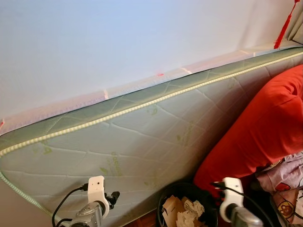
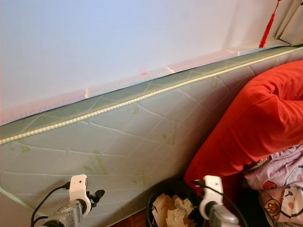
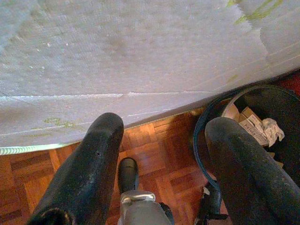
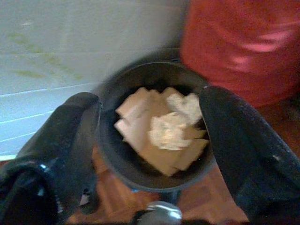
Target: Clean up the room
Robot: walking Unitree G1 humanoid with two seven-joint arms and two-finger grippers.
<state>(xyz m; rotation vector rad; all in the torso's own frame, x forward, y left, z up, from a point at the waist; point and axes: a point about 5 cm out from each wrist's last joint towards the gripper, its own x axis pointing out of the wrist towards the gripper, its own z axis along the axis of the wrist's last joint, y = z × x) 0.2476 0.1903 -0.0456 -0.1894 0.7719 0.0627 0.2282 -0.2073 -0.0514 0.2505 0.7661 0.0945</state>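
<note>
A black round bin (image 1: pixel 160 204) stands on the floor against a leaning mattress, between my two arms at the bottom of the eye views. It holds crumpled white paper (image 4: pixel 169 131) and pieces of cardboard (image 4: pixel 135 113). My right gripper (image 4: pixel 150 101) hangs just above the bin's mouth, open, with nothing between its black fingers (image 4: pixel 70 136). My left gripper (image 3: pixel 164 126) is open too and holds nothing. It points down at the parquet floor (image 3: pixel 150 150) beside the bin's rim (image 3: pixel 201 125), close to the mattress's lower edge.
A pale green quilted mattress (image 1: pixel 142 137) leans against the white wall across the whole view. A big red cushion or duvet (image 1: pixel 265 127) rests against it on the right, touching the bin. Patterned fabric (image 1: pixel 286 182) lies at the lower right. A red tassel (image 1: pixel 284 23) hangs at the top right.
</note>
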